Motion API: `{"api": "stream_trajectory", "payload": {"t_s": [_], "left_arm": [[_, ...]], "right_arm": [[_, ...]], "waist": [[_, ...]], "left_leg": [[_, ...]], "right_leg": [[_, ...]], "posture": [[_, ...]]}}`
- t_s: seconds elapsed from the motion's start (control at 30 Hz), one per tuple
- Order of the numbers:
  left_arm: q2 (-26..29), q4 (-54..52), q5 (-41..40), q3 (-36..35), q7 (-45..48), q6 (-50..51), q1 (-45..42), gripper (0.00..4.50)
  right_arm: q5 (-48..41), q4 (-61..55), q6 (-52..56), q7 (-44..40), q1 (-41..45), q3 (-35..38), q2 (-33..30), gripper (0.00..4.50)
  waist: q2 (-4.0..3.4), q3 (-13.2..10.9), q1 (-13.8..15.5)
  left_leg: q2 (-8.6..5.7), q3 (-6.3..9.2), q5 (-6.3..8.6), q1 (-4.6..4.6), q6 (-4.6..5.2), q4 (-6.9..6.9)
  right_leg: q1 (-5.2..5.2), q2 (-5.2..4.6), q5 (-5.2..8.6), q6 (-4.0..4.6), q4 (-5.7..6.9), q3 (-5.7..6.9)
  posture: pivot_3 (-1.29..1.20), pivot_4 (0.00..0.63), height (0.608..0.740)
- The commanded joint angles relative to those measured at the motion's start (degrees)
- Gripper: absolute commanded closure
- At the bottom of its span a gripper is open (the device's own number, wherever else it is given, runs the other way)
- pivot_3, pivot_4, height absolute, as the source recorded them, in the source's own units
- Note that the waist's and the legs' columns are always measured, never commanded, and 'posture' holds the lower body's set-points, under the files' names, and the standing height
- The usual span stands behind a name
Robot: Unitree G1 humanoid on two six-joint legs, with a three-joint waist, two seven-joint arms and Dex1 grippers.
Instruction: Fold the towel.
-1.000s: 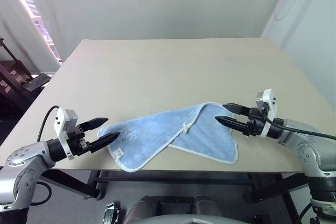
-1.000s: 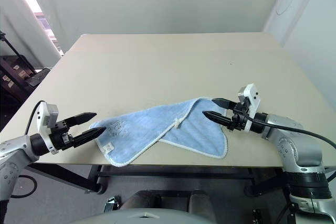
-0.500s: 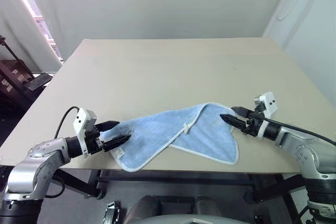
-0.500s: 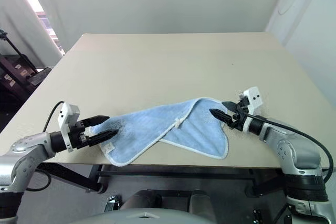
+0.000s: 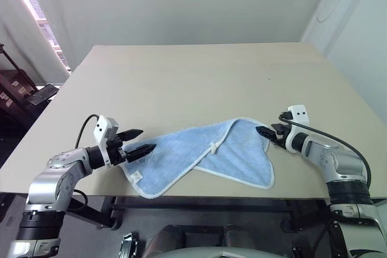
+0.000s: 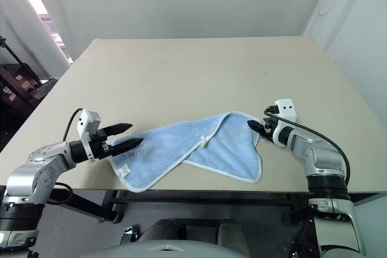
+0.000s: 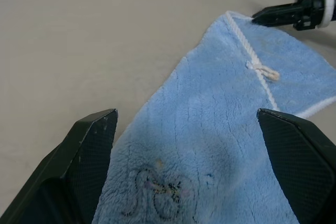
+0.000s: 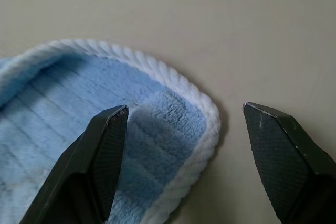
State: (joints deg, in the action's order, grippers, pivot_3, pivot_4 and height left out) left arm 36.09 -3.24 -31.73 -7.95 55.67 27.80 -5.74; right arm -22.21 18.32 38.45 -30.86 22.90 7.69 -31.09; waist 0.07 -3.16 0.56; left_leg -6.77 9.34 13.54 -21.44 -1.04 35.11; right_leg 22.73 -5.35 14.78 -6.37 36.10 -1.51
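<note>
Straddling towel corners, pincers agape

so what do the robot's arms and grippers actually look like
Both arms are silver-grey metal with rounded joint housings and black collars at the wrists. The left gripper and right gripper each have two tapering black fingers with textured pads. A small white box sits atop each wrist, and a black cable loops back along each arm.

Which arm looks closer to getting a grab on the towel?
Right, probably. The right gripper stands open around the towel's white-edged corner. The left gripper is open too, but over flat cloth, with the towel's far edge between its fingers.
</note>
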Motion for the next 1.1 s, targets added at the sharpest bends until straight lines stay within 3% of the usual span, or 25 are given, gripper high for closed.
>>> {"api": "stream_trajectory", "payload": {"t_s": [0.03,0.27,0.5,0.6,0.87,1.1], "left_arm": [[0.19,-2.36,-0.05,-0.86,-0.28,-1.14,-0.39,0.00],[0.56,-2.29,1.44,-0.14,-0.51,-2.33,-0.93,0.00],[0.95,-1.22,2.96,0.29,0.30,-3.12,-1.36,0.00],[0.86,-0.55,3.39,0.53,0.69,-3.32,-1.78,0.00],[1.24,0.54,4.69,1.42,2.62,-3.71,-3.37,0.00],[4.99,-1.04,4.71,0.73,5.68,-3.15,-1.38,0.00]], "right_arm": [[2.34,3.74,-5.02,-0.92,2.66,-0.39,0.69,0.87],[8.05,7.80,-10.06,-7.94,3.25,-6.48,-0.39,0.87],[11.22,6.13,-8.38,-8.61,0.88,-7.48,-2.42,0.87],[12.49,5.06,-8.87,-8.42,-0.02,-8.12,-2.67,1.48],[14.36,5.40,-10.36,-4.83,1.00,-7.94,-0.97,4.44],[11.82,2.94,-12.40,-2.57,2.17,-3.89,-0.22,4.48]], "waist": [[0.00,0.00,0.00],[0.03,0.02,-0.14],[0.03,0.04,0.11],[0.08,0.07,0.17],[0.18,0.15,0.18],[0.12,0.10,0.18]], "left_leg": [[0.01,0.00,0.00,0.02,0.00,0.01],[0.13,0.00,-0.01,0.13,-0.01,0.10],[0.34,0.02,-0.01,0.13,-0.02,0.03],[0.33,0.01,0.00,0.13,-0.02,0.05],[0.33,0.01,-0.01,0.21,-0.05,0.12],[0.33,0.02,-0.02,0.20,-0.06,0.13]], "right_leg": [[-0.02,0.01,-0.01,0.01,0.00,0.00],[-0.15,0.17,-0.07,0.07,0.02,0.00],[-0.08,0.36,-0.15,0.23,0.02,0.01],[-0.11,0.36,-0.15,0.24,0.00,0.00],[-0.24,0.36,-0.16,0.24,0.01,0.01],[-0.22,0.35,-0.17,0.25,0.02,0.00]], "posture": [[0.00,0.000,0.740],[0.00,0.000,0.740],[0.00,0.000,0.740],[0.00,0.000,0.740],[0.00,0.000,0.740],[0.00,0.000,0.740]]}}
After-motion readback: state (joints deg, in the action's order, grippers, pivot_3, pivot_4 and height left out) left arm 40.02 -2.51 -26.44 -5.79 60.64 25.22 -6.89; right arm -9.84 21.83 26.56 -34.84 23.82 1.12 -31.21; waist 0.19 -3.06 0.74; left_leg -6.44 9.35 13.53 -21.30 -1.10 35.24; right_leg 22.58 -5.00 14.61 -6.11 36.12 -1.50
